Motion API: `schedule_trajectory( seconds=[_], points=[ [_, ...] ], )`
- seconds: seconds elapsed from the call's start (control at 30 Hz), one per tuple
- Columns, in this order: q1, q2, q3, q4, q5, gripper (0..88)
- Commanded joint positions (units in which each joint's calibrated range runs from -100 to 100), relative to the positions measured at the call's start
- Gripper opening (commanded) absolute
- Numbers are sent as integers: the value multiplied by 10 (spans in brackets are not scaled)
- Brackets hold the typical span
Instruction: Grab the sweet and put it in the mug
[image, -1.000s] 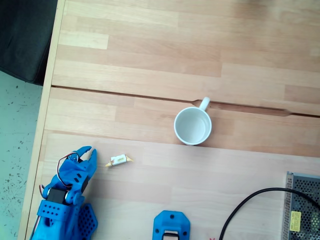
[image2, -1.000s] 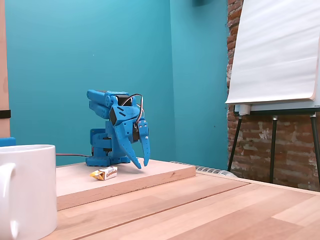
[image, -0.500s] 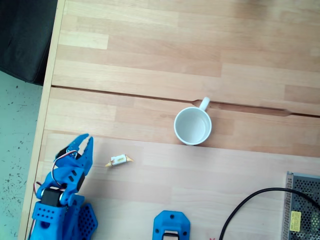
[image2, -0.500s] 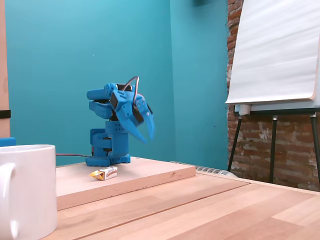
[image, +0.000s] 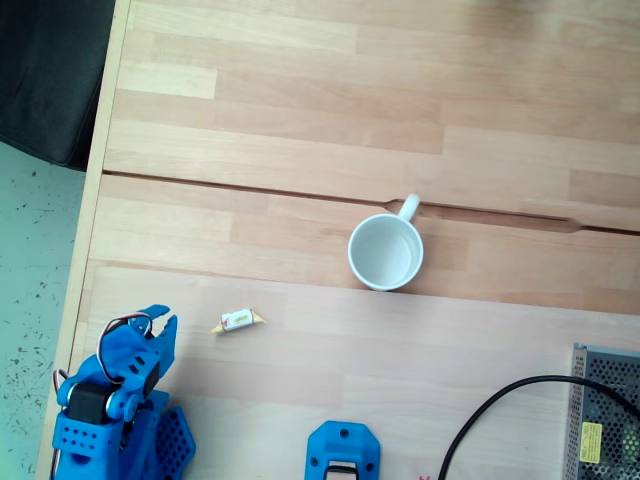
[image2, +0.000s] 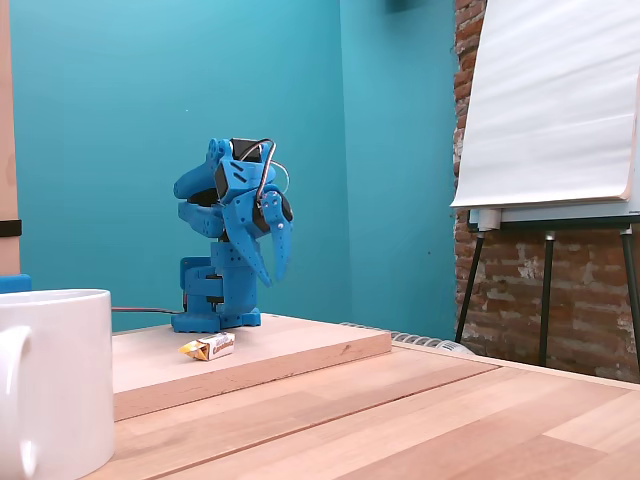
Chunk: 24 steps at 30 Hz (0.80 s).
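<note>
Gripper (image2: 270, 278) empty, jaws slightly apart, in the air beside sweet (image: 238, 319); w/ a narrow gap you risk knocking it farther from mug (image: 385, 252).

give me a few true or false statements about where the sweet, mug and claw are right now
1. The sweet lies on the wooden table, outside the mug. True.
2. The claw is clamped on the sweet. False: it hangs in the air above the board, holding nothing.
3. The mug is upright with its opening facing up. True.
4. The mug's handle points toward the arm in the top-down fixed view. False: it points to the upper right, away from the arm.
5. A black cable runs across the lower right of the table. True.
</note>
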Motion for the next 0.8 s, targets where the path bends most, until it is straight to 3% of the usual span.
schedule_trajectory(
  seconds=[0.0,0.17,0.43,0.77],
  points=[
    [5,0,-44,2,5,45],
    [5,10,-73,5,2,144],
    [35,163,-77,2,-2,354],
    [117,267,-114,-34,54,372]
  ],
)
